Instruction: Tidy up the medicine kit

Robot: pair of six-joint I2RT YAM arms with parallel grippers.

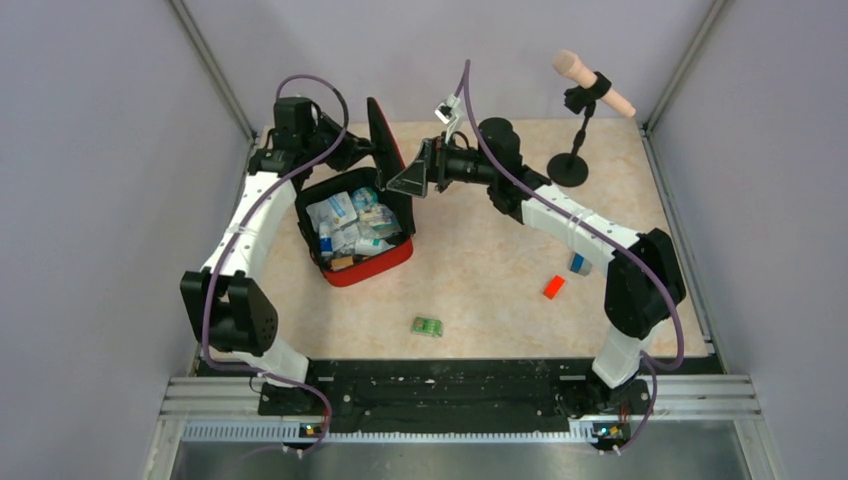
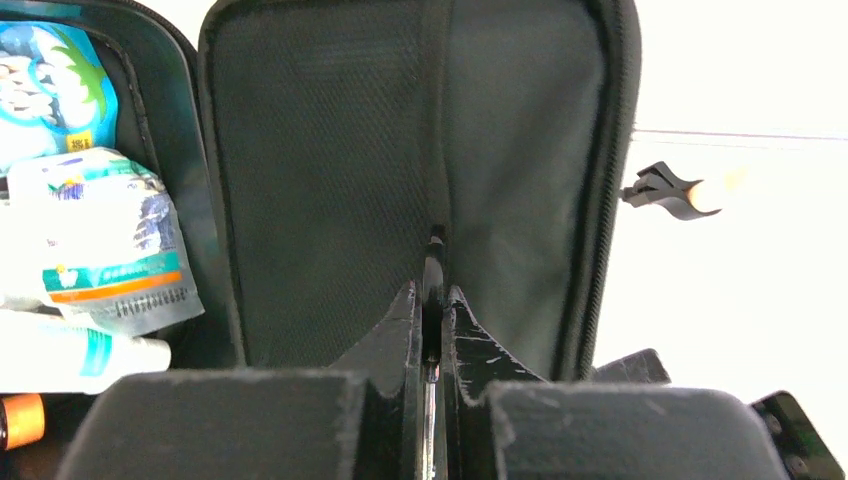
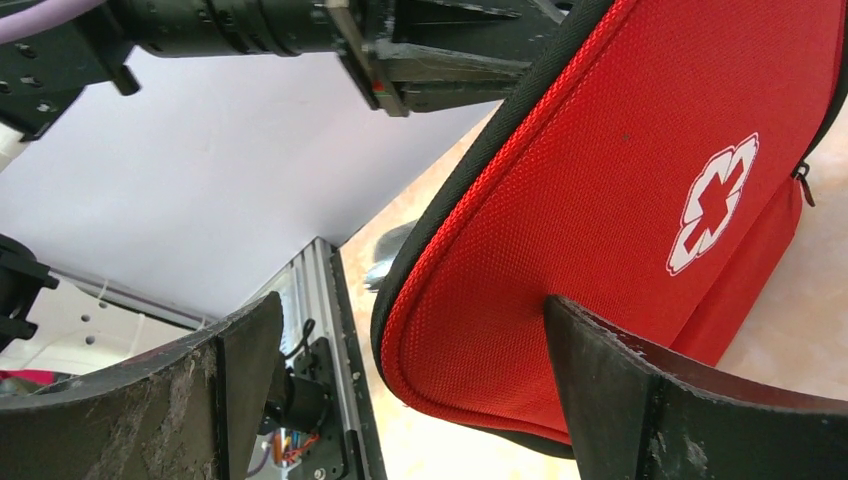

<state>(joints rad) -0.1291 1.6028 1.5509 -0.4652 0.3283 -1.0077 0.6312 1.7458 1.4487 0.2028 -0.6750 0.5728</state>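
Table (image 1: 480, 260) is holding 1 medicine kit (image 1: 378, 268), 1 mic w/ stand (image 1: 575, 150), 1 red block (image 1: 553, 287), 1 blue-white box (image 1: 580, 264), 1 green pack (image 1: 427, 326). Pkts (image 1: 345, 225) inside kit are overlapping, so no exact count.

Each arm is built of white shells linked by black joint housings: the left arm (image 1: 243, 232) on the left of the overhead view, the right arm (image 1: 575, 225) on the right. A purple cable (image 1: 312, 77) loops along each from base to wrist. The black fingers (image 3: 190, 400) along the bottom of the wrist views look scuffed, dusted grey.
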